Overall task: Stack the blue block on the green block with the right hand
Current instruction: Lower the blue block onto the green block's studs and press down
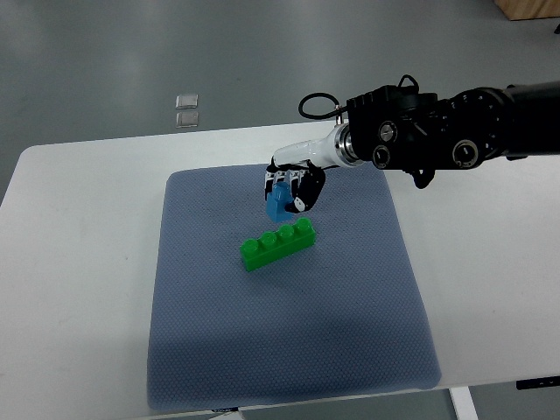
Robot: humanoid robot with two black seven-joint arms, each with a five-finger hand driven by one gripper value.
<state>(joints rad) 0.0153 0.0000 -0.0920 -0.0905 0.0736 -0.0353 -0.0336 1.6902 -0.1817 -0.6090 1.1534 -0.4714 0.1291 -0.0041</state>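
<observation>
Blue plastic shows between the curled fingers (302,188) of the right robot hand (289,188), which grips the blue block (277,204) and holds it above the grey-blue mat (289,332). That block hangs roughly upright, just behind the far side of the green block (279,244); whether the two touch cannot be told from this steep view. Four studs run along the top of the green block, which lies slanted near the middle of the mat. A black arm (437,136) reaches in from the right edge, with a looped cable (317,106) near the wrist. White counter (79,262) surrounds the mat. Two small clear squares (186,109) lie on the grey floor (131,61) beyond the counter's far edge.
</observation>
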